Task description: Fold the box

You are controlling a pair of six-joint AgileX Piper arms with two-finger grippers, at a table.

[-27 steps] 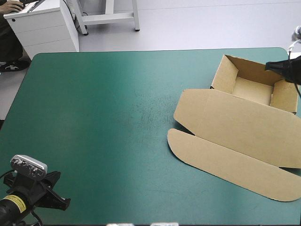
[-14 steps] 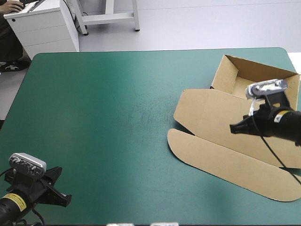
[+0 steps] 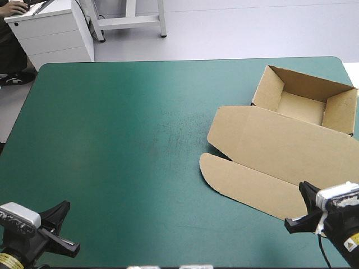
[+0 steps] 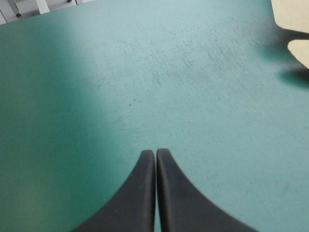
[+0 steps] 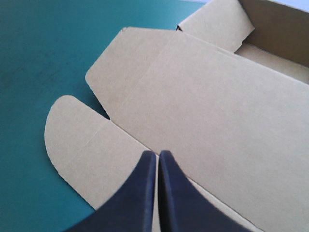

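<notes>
Plainly, neither pair of jaws holds anything: each is pressed together into a single pointed arch. The right gripper has its black fingers closed tip to tip above the brown box, and the tips sit over the crease where the flat lid meets its rounded tuck flap. Whether they touch the board cannot be told from the wrist view. In the high view this gripper sits at the near right corner of the table, over the near end of the tuck flap. The left gripper is closed just the same, its fingers side by side over bare teal-green cover near the table's near left corner. It is well apart from the box. Ahead of it the cover carries faint scuff marks, and farther off to one side a corner of the lid and the round end of the flap just show. The box itself lies on the right half of the table. Its tray stands with all four walls raised close to the far right corner. From the tray's near wall the lid lies flat on the cover and runs slantwise toward the near edge. The lid's left end is cut at an angle. Its tuck flap lies flat along the near side, with its rounded left end pointing toward the middle of the table.
</notes>
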